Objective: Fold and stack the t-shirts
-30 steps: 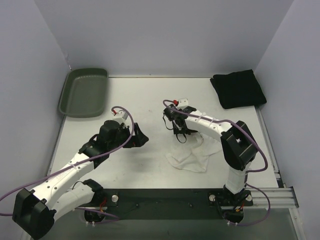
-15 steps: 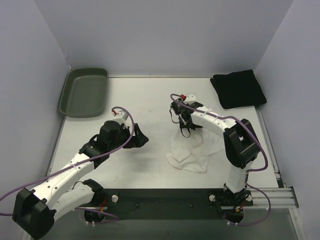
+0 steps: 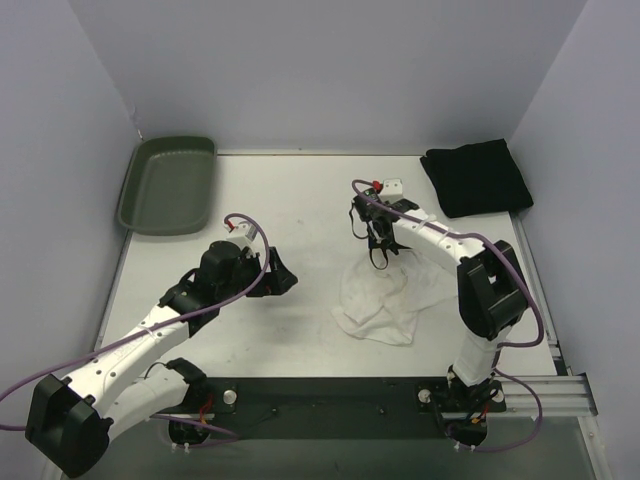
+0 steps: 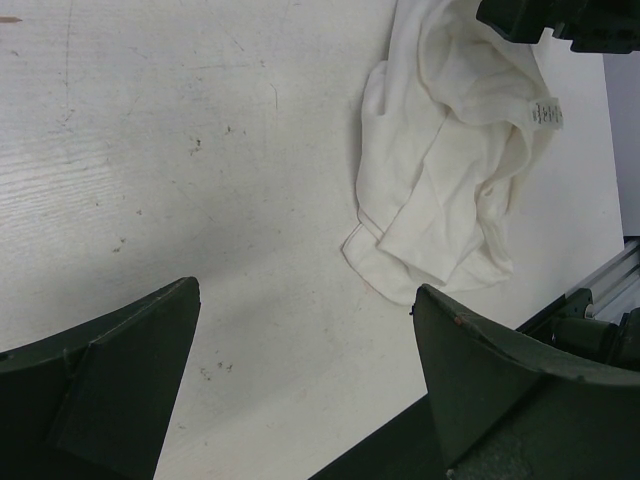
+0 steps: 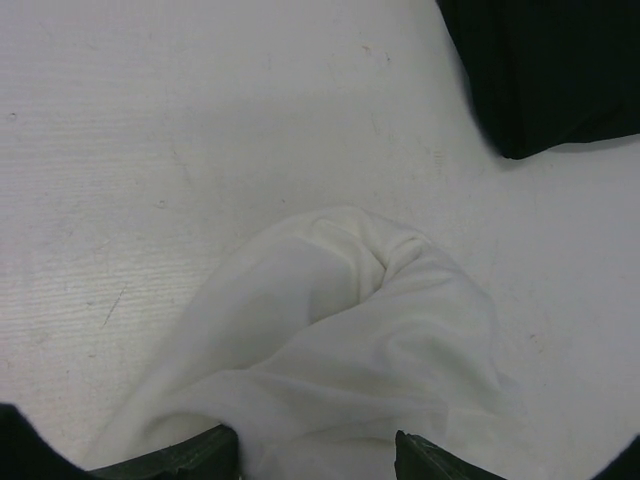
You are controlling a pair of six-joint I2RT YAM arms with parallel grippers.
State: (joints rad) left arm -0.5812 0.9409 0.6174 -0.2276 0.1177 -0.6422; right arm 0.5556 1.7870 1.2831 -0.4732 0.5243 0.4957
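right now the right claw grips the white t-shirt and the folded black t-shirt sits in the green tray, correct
No: the folded black t-shirt lies on the table at the far right, not in the green tray. The top external view shows it. The right claw does not yet grip the white t-shirt.

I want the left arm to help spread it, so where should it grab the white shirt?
Probably the near-left corner of the white shirt, coming in low from the left arm's side. That corner lies flat on the table, nearest the open left gripper, while the right gripper is open over the bunched-up far end.
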